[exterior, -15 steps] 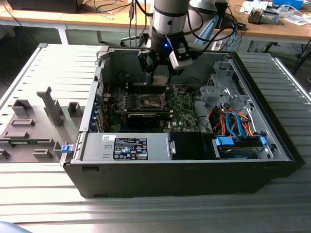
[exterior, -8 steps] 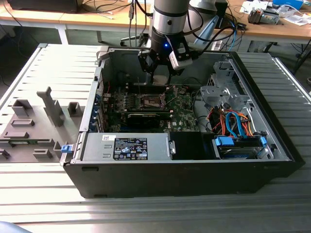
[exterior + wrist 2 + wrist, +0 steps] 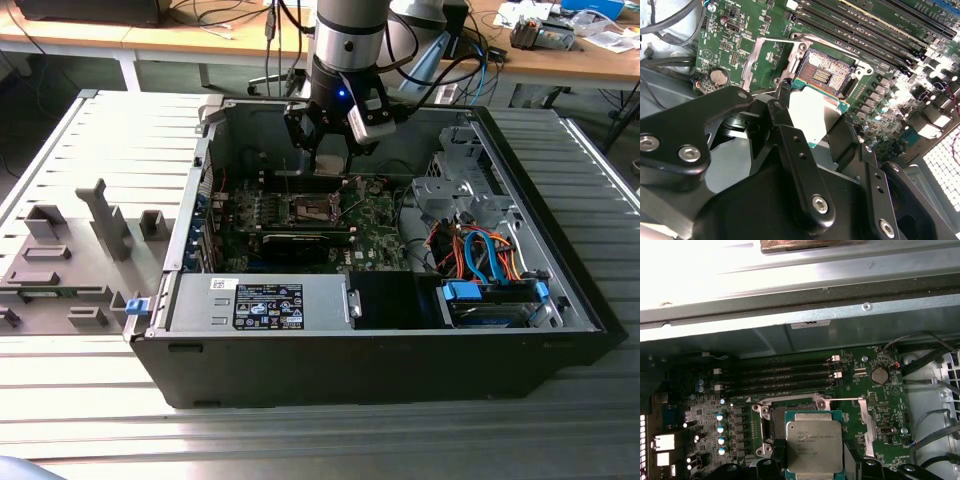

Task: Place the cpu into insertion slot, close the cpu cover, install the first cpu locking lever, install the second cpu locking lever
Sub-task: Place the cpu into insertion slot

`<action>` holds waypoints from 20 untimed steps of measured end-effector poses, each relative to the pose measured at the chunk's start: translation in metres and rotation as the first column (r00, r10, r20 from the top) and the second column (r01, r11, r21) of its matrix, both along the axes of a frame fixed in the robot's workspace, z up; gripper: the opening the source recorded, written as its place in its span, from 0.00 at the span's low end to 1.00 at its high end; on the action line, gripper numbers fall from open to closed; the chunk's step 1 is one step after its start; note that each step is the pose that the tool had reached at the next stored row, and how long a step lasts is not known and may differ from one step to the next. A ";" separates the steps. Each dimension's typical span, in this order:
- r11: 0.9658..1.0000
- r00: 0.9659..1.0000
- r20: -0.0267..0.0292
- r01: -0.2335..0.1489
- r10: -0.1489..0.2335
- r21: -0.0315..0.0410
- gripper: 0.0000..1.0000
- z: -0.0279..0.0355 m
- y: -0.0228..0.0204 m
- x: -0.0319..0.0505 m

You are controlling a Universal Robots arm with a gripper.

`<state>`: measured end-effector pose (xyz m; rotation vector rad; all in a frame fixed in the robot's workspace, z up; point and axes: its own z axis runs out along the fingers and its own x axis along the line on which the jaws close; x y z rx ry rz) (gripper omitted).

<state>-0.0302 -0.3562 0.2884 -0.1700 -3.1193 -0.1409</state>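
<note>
My gripper (image 3: pixel 331 160) hangs inside the open computer case, shut on the cpu (image 3: pixel 329 163), a flat silver-topped square chip. In both wrist views the cpu (image 3: pixel 815 112) (image 3: pixel 815 447) sits between the black fingers (image 3: pixel 781 112), held a little above the board. The insertion slot (image 3: pixel 827 75) (image 3: pixel 774 425), a dark square socket with a silver rim on the green board (image 3: pixel 375 225), lies open just beyond the chip, partly covered by it in the first wrist view. The cpu cover (image 3: pixel 752 62) (image 3: pixel 870 425) is swung open beside the slot. A thin wire lever (image 3: pixel 845 400) stands raised.
Black memory slots (image 3: pixel 785 377) run along one side of the socket. The case wall (image 3: pixel 260 125) rises close behind the gripper. Coloured cables (image 3: pixel 480 250) and a drive bay fill the case at the exterior view's right. Grey fixtures (image 3: pixel 100 215) stand on the table at its left.
</note>
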 end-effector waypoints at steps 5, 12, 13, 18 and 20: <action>1.000 1.000 0.000 0.003 -0.003 0.000 0.54 0.0000 0.0000 0.0000; 1.000 1.000 0.000 0.006 -0.006 0.000 0.54 0.0000 0.0000 0.0000; 1.000 1.000 0.000 0.007 -0.007 0.000 0.54 0.0000 0.0000 0.0000; 1.000 1.000 0.000 0.010 -0.010 0.000 0.54 0.0000 0.0000 0.0000; 1.000 1.000 0.000 0.010 -0.010 0.000 0.54 0.0000 0.0000 0.0000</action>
